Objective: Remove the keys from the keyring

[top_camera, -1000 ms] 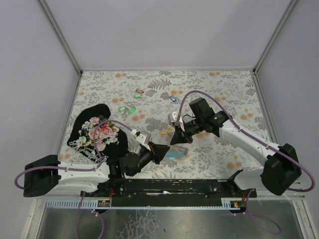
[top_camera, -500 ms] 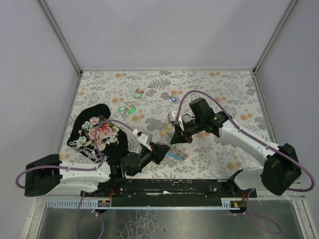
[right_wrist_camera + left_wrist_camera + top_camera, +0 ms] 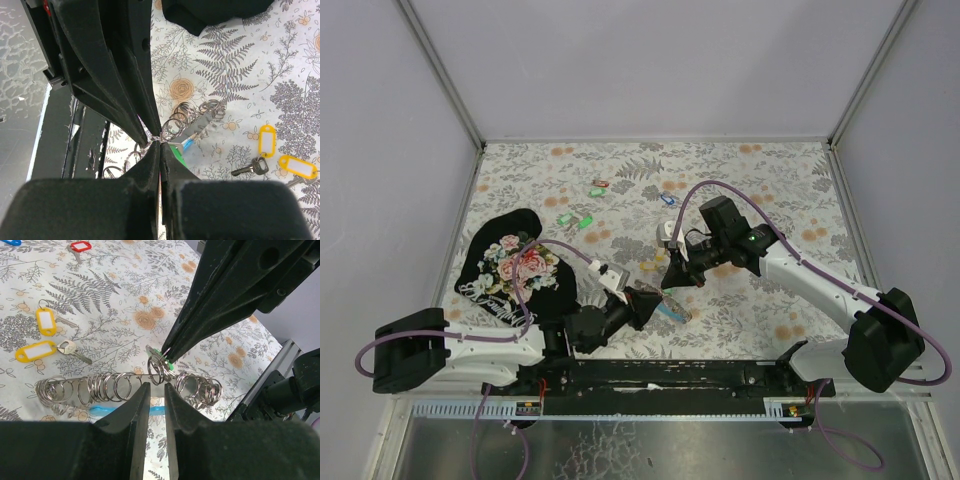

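Starting at the left, one black cloth (image 3: pixel 490 250) with a flower print lies on the table (image 3: pixel 770 180), near the left edge. Farther back, right of it, two loose green tags (image 3: pixel 565 218) lie side by side, with one red tag (image 3: pixel 80 246) and one blue tag (image 3: pixel 10 241) beyond them. Two yellow tags (image 3: pixel 44 321) lie close together nearer the middle, each with its own key (image 3: pixel 70 347).

Next comes the left gripper (image 3: pixel 155 386), reaching low toward the table's near middle. Its two fingers stand almost together, with only a thin slit between them, and are close to the keyring (image 3: pixel 100 387). The keyring shows as one long row of linked metal rings running left to right, with a single blue strip (image 3: pixel 107 410) under it.

One green tag (image 3: pixel 169 366) hangs on a ring standing up from the middle of that row, just right of the left fingertips. The right gripper (image 3: pixel 165 356) comes down from the far right. Its two fingers are pressed tight together and pinch that ring right at the green tag, so the two grippers nearly meet tip to tip.
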Motion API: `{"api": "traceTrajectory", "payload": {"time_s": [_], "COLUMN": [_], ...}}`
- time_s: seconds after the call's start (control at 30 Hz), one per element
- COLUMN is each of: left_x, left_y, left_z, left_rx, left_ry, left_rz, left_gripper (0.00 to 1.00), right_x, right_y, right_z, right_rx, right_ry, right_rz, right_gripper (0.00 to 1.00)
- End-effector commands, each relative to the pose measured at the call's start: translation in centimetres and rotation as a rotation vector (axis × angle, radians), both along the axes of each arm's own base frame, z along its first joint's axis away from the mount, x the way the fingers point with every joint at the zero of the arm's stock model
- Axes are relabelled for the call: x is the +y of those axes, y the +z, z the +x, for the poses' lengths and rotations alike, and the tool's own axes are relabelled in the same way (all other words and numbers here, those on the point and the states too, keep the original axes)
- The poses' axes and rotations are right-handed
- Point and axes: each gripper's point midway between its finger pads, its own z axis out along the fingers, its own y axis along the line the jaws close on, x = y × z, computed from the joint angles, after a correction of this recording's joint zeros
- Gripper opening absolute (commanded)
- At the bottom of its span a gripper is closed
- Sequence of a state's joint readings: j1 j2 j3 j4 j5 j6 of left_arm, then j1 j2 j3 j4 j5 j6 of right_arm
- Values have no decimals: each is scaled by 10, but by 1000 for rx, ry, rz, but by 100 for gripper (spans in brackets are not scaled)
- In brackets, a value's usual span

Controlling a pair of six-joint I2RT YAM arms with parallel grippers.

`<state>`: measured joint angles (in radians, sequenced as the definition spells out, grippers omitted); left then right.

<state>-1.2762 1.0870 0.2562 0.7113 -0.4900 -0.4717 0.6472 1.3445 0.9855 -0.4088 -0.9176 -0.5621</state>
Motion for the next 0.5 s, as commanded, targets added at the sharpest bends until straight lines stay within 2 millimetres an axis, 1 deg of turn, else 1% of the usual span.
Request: {"api": "traceTrajectory", "payload": {"time_s": [0.0, 0.2, 0.47], "left_x": [-5, -4, -4], "left_y": [26, 29, 23], "left_z": [8, 11, 11], "left_rx": [-51, -64, -59], "left_ry": [26, 39, 40], "left_rz": [-56, -58, -41], "left_gripper": [16, 16, 11], "right_x": [7, 8, 8], "right_y": [10, 10, 9], "right_z": [-3, -4, -3], "right_rx": [-3, 0, -1], "right_ry": [28, 30, 30], "right_rz": [47, 46, 46], "right_gripper": [0, 0, 0]}}
